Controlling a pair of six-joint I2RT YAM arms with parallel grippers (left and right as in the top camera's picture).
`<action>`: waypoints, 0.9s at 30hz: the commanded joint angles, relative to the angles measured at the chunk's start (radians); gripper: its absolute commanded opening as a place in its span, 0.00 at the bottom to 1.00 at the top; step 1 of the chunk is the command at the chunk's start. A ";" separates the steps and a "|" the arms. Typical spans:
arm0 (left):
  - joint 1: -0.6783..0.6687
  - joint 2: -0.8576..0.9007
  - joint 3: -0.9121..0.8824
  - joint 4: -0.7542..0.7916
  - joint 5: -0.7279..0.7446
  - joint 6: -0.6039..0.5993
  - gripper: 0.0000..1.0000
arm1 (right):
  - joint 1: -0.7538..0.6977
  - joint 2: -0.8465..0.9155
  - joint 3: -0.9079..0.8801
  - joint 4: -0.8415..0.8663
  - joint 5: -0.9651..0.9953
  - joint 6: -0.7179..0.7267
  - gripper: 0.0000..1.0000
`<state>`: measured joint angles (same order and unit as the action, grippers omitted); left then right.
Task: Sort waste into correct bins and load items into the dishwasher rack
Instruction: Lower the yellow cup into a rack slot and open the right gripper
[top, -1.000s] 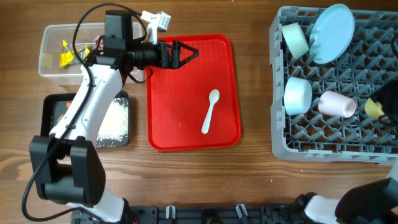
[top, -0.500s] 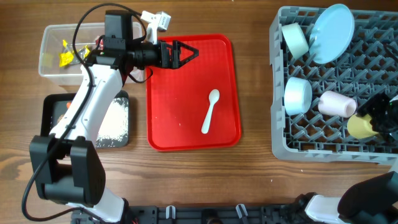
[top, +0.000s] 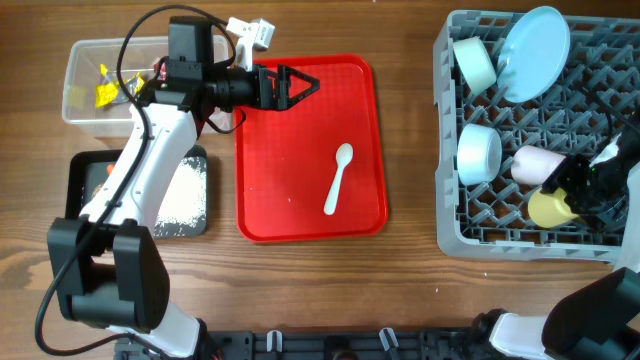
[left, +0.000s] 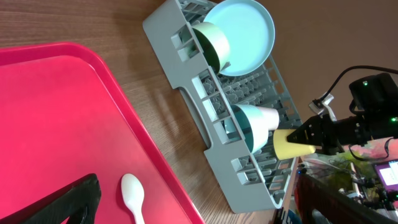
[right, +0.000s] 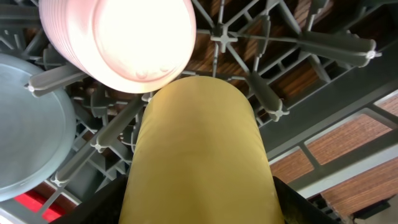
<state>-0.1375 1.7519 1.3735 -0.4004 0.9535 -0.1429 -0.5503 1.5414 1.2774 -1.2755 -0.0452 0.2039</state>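
My right gripper (top: 578, 198) is shut on the yellow cup (top: 550, 208) (right: 199, 149) and holds it over the grey dishwasher rack (top: 470, 240), right beside the pink cup (top: 542, 166) (right: 118, 37). The rack also holds two pale blue bowls (top: 478, 152) (top: 474, 62) and the pale blue plate (top: 534, 40). The white spoon (top: 338, 178) (left: 134, 196) lies on the red tray (top: 300, 200). My left gripper (top: 300, 86) is open and empty over the tray's far left corner.
The clear tub (top: 85, 62) at the far left holds yellow wrappers (top: 104, 90). The black tray (top: 80, 170) in front of it holds white rice (top: 184, 195) and an orange piece (top: 104, 168), partly hidden by the left arm.
My right gripper has carried the yellow cup leftward over the rack, from its right edge to beside the pink cup. The left arm has not moved.
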 joint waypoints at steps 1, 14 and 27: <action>-0.004 -0.005 0.001 0.002 -0.006 0.008 1.00 | 0.003 0.015 -0.008 0.002 0.023 0.008 0.57; -0.004 -0.005 0.001 0.003 -0.006 0.008 1.00 | 0.003 0.040 -0.010 -0.009 0.023 0.008 0.78; -0.004 -0.005 0.001 0.003 -0.006 0.008 1.00 | 0.004 0.023 0.073 -0.030 -0.011 -0.023 0.79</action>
<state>-0.1375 1.7523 1.3735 -0.4004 0.9539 -0.1429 -0.5503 1.5711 1.2797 -1.2831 -0.0441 0.2070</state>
